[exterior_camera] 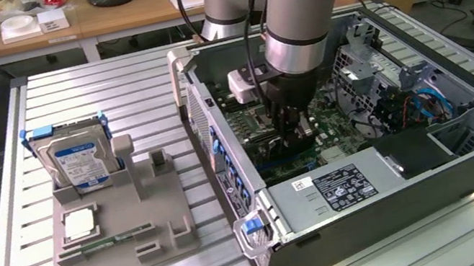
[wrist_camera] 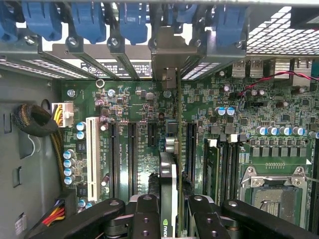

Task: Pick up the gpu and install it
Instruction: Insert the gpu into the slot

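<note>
- The fingers [wrist_camera: 146,216] are closed on the gpu [wrist_camera: 169,174], one black finger against each face of the card, which we see edge-on between them in the wrist view.
- The gripper [exterior_camera: 293,129] hangs straight down from the arm [exterior_camera: 299,12], inside the open case [exterior_camera: 380,225] and low over the motherboard [wrist_camera: 139,104].
- The gpu stands on its long edge over the motherboard and runs from the fingers toward the rear wall of the case.
- Its silver bracket [wrist_camera: 167,62] sits at the row of rear openings, under the blue clips [wrist_camera: 89,20].
- The card runs parallel to the long black slots [wrist_camera: 132,152]. We cannot tell whether its lower edge is seated in one or held just above.
- A white slot [wrist_camera: 92,149] lies apart on one side of the card, and the socket [wrist_camera: 271,186] lies on the other side.
- On the table [exterior_camera: 112,89], to the exterior view's left of the case, stands a grey holder [exterior_camera: 157,205].
- The holder carries a hard drive [exterior_camera: 81,160] standing upright, a square chip [exterior_camera: 77,223] lying flat, and a memory stick [exterior_camera: 114,239] beside the chip.
- The holder and its parts are well apart from the gripper.
</note>
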Tool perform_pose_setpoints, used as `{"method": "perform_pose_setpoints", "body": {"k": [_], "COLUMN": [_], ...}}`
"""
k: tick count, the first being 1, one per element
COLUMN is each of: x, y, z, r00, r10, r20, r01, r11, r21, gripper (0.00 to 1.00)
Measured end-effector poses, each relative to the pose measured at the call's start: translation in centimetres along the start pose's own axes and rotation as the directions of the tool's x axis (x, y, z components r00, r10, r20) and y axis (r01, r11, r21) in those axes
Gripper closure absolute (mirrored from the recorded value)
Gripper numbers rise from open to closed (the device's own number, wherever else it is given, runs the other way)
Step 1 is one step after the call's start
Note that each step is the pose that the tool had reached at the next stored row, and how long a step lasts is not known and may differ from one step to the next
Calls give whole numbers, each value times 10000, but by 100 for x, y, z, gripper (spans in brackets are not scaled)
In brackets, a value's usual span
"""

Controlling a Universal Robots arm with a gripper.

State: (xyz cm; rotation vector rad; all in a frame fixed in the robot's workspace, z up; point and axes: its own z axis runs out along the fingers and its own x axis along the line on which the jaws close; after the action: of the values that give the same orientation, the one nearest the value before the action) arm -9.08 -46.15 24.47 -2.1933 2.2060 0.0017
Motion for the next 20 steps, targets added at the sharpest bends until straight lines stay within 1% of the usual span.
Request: {"method": "perform_pose_setpoints", "body": {"k": [8,20], "x": [0,-4], "y": [1,1], "z": [4,5], "r00": [9998,9998], "r10": [190,199], "r20": [-10,-10], "r01": [-190,-199], "r11": [9998,9998], "r21": [5,6], "gripper": [73,73]}}
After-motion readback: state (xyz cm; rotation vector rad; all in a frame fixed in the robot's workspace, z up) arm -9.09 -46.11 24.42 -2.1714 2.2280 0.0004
